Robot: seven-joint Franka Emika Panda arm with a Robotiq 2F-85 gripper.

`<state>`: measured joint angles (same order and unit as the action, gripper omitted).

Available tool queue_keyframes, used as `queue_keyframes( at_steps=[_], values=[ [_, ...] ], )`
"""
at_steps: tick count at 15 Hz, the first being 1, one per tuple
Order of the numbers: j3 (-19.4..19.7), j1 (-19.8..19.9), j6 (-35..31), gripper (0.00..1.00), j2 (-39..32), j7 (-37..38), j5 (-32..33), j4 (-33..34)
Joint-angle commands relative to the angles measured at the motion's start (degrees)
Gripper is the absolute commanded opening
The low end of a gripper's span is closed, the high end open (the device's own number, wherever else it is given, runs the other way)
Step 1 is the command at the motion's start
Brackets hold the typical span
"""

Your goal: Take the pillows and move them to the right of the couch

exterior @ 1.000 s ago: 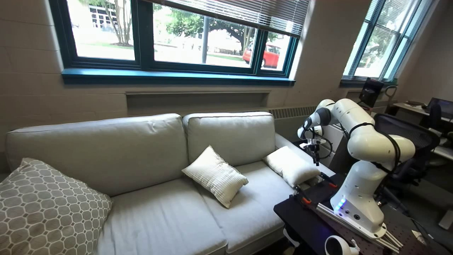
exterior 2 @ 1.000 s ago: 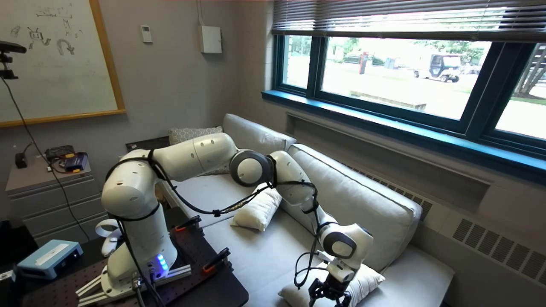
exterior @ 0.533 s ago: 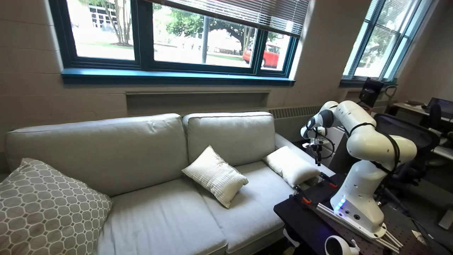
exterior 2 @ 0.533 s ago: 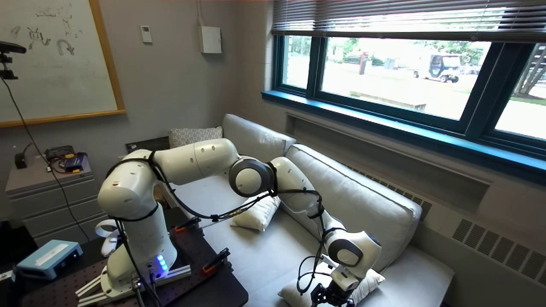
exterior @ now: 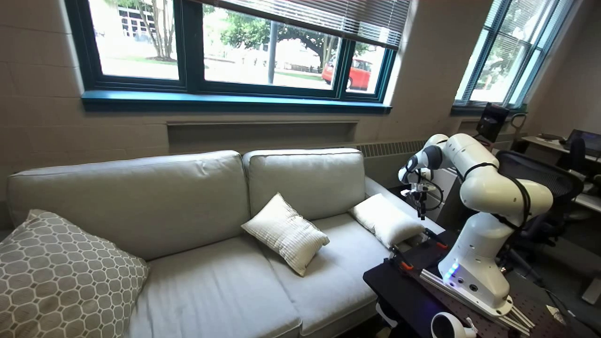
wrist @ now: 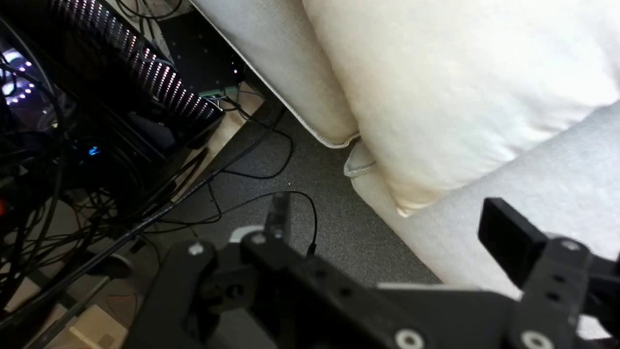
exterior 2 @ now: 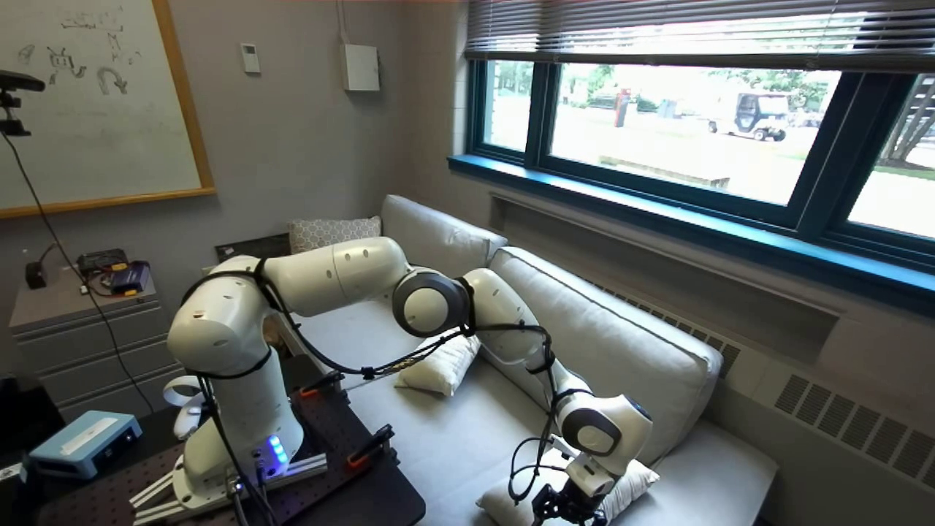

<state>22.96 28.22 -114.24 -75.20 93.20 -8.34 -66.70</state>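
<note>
Our claw hangs above the front end of the armrest, its fingers spread wide with nothing between them; in the wrist view, one fingertip shows against what we take to be the armrest and the other against the floor in front of it. Just beside the claw lies the nearer white pillow, tucked against the armrest's inner side and not gripped. Farther from the armrest, about the middle of the couch, the second white pillow rests cornerwise. The patterned grey pillow sits well away from the armrest, at the opposite end, and we would leave it alone. Near the armrest stands the tabletop that carries our robot arm. Reading the armrest end as the right of the couch, we judge one pillow to be in place and the fetching of the second to be the step in hand, its grasp not yet made. The next move, then, calls for us to lift clear of the armrest, swing out to the second white pillow, straddle a corner or edge, and pinch enough soft cloth to carry it back against the armrest.
</note>
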Motion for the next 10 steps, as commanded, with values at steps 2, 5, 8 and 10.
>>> queue_keyframes(
  at_steps=[2, 5, 8, 10],
  values=[
    [0.0, 0.0, 0.0, 1.00, 0.0, 0.0, 0.0, 0.0],
    [0.0, 0.0, 0.0, 1.00, 0.0, 0.0, 0.0, 0.0],
    [-0.6, 1.5, 1.5, 1.00, -0.5, -0.3, 0.0, 2.1],
    [-1.1, 4.5, 2.8, 1.00, -0.8, -0.8, -1.5, 4.6]
  ],
)
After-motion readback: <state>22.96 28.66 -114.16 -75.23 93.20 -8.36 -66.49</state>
